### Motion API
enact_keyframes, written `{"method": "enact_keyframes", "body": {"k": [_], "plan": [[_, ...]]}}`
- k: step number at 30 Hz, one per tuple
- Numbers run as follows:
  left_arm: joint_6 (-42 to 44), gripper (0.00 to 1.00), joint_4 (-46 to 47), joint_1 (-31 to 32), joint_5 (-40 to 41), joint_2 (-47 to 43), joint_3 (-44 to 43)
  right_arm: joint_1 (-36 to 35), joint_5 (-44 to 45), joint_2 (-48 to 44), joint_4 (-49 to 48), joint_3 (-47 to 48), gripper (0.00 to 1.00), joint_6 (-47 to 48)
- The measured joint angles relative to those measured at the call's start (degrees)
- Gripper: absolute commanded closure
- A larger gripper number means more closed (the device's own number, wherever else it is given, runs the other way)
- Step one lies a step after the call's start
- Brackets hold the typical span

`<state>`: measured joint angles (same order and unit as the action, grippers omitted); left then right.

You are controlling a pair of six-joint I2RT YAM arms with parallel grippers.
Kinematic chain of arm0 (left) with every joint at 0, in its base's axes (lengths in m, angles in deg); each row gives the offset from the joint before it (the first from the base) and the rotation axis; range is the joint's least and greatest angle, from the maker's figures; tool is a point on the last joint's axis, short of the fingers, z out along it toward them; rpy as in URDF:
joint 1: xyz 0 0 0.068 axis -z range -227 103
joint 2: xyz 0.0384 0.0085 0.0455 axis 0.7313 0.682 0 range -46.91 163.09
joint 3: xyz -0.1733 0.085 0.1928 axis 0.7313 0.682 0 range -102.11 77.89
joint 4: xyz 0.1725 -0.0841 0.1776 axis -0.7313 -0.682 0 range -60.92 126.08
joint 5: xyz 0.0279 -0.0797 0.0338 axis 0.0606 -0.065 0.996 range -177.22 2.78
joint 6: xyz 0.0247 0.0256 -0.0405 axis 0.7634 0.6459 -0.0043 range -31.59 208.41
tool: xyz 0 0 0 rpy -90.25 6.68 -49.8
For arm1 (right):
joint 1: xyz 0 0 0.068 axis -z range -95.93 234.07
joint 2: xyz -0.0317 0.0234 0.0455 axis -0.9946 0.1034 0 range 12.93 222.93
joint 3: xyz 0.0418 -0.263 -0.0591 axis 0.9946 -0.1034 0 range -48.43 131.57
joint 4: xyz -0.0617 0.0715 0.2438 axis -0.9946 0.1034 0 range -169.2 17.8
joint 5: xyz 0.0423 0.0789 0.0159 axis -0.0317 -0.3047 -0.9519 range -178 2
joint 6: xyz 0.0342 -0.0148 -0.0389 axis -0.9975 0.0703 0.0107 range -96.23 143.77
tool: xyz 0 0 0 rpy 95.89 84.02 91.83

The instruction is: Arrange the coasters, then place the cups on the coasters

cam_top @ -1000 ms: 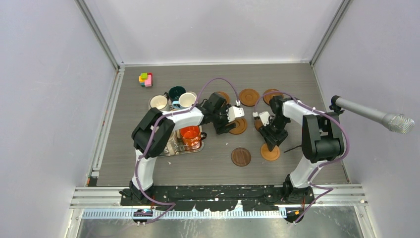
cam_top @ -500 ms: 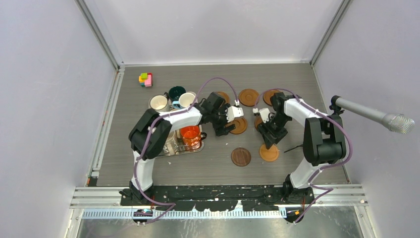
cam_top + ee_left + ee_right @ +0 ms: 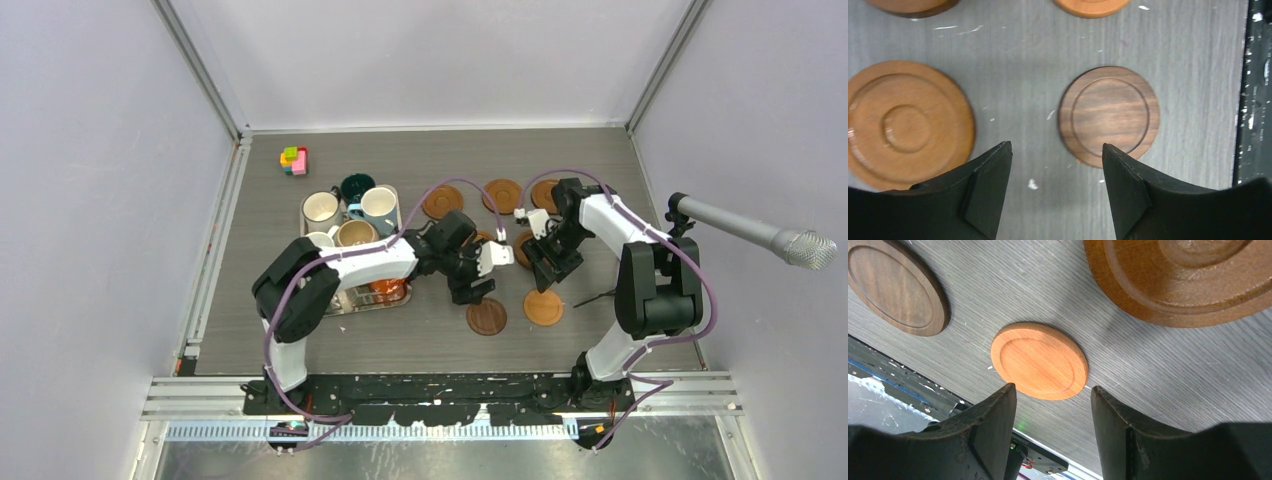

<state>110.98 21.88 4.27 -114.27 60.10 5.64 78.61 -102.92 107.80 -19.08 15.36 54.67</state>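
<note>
Handled ceramic mugs (image 3: 322, 207) crowd a rectangular silver metal tray (image 3: 347, 302) on the grey desk's (image 3: 260, 250) left. The left jaws hang apart, empty, above a dark brown round wooden coaster (image 3: 1109, 116) lying flat. The right jaws, also apart and empty, hang above a neighbouring orange-tan round coaster (image 3: 1039, 360).

Free tabletop (image 3: 1018, 100) between dark coaster (image 3: 1109, 116) and ridged coaster (image 3: 905, 122)
</note>
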Motion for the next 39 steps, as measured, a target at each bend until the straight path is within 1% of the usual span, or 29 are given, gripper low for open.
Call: {"method": "enact_keyframes", "body": {"k": [5, 7, 11, 16, 24, 39], "plan": [[-2.1, 0.36, 1.64, 3.1, 0.04, 1.7, 0.81, 1.16, 0.07, 0.04, 0.22, 0.0, 0.4, -0.15], [-2.82, 0.39, 2.16, 3.78, 0.31, 2.73, 0.81, 1.49, 0.07, 0.11, 0.22, 0.0, 0.4, -0.31], [-3.3, 0.47, 3.02, 4.15, 1.6, 5.11, 0.81, 1.86, 0.09, 0.17, 0.28, 0.02, 0.4, -0.68], [-3.69, 0.52, 4.17, 4.13, 2.64, 6.25, -0.2, 2.21, 0.11, 0.17, 0.37, 0.2, 0.39, -0.92], [-2.71, 0.55, 4.55, 4.13, 5.07, 7.54, -2.34, 2.32, 0.11, 0.17, 0.37, 0.22, 0.4, -1.11], [-2.8, 0.56, 4.59, 3.5, 6.88, 8.72, -4.28, 2.43, 0.07, 0.52, 0.37, 0.35, 0.39, -1.14]]}}
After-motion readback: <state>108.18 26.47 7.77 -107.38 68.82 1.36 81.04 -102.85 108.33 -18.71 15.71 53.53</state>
